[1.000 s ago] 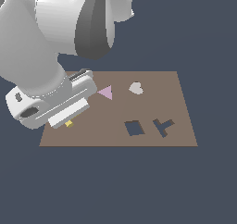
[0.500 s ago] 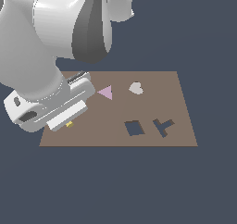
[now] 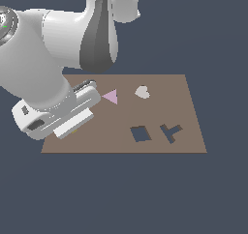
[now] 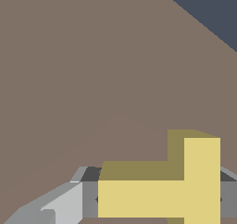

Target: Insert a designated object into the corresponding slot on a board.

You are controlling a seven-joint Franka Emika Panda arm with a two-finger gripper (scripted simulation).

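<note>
Wrist view shows the yellow block (image 4: 157,197) sitting between the gripper's (image 4: 157,201) fingers, apparently clamped. Its slot (image 3: 170,131) lies well away across the board (image 3: 111,136), toward the exterior view's right.

The arm (image 3: 43,73) is bulky, glossy white, with rounded segments. A dark grey band rings one joint. Its hand (image 3: 65,126) is a pale grey block with dark recesses.
</note>
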